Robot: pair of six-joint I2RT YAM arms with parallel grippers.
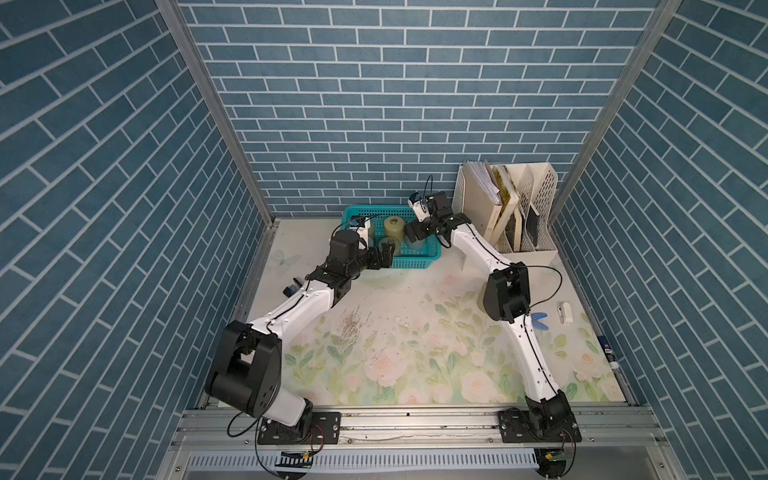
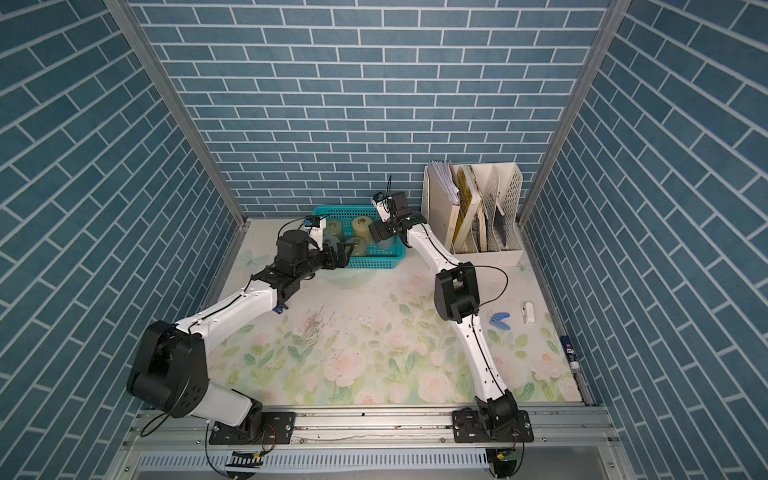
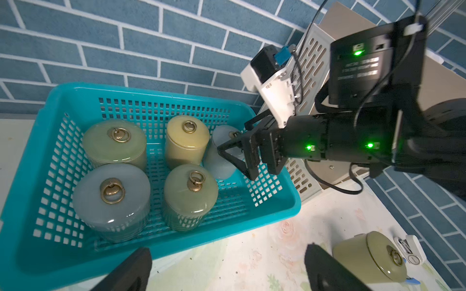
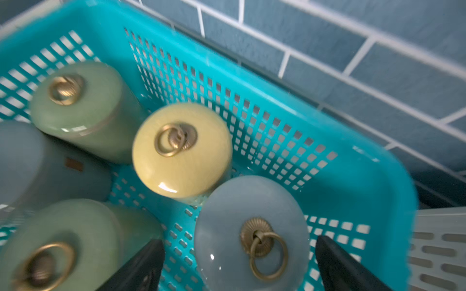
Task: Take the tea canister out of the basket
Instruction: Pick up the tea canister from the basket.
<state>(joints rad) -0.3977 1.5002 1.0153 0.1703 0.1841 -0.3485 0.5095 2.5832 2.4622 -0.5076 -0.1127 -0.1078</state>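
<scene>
The teal basket [image 1: 415, 262] [image 3: 176, 241] stands against the back wall and holds several lidded tea canisters with brass ring pulls. A pale blue-grey canister [image 4: 222, 219] [image 3: 219, 163] stands at the basket's right end. My right gripper [image 4: 238, 241] [image 1: 409, 239] hangs open just above it, one finger on each side of the lid, gripping nothing. A yellow canister [image 4: 181, 151] [image 1: 394, 227] stands just behind it. My left gripper [image 3: 227, 248] [image 1: 384, 255] is open and empty over the table at the basket's front rim.
A cream perforated file rack [image 1: 511, 208] with papers stands right of the basket, close to my right arm. In the left wrist view an olive canister [image 3: 373, 254] lies on the flowered table outside the basket. A blue clip [image 1: 539, 321] and a small white item [image 1: 565, 312] lie at the right.
</scene>
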